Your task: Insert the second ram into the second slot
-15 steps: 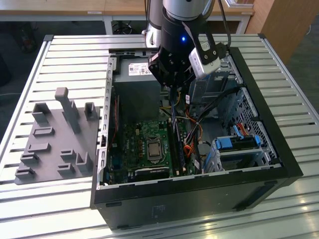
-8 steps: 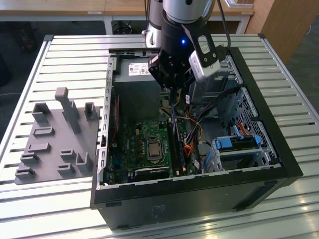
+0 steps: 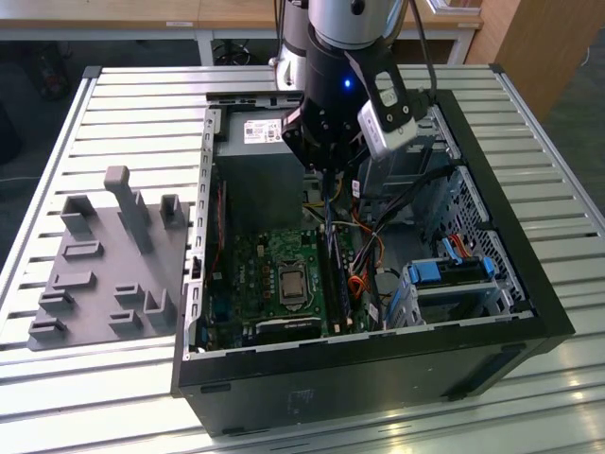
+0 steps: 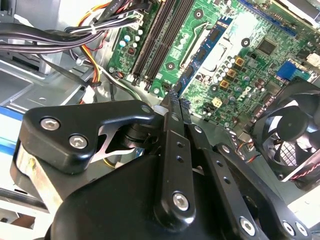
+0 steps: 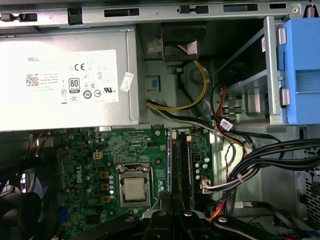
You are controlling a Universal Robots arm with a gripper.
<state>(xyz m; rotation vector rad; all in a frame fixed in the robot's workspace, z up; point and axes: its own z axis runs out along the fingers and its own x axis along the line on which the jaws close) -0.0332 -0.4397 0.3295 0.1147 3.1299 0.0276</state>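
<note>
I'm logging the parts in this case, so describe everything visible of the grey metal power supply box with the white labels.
The grey metal power supply box is a rectangular sheet-metal block, its broad face bearing one large white label and smaller stickers. It sits in a corner of the open black computer case, against its wall, bordering the green motherboard. Yellow and black cables leave its side. Nothing grips it.
</note>
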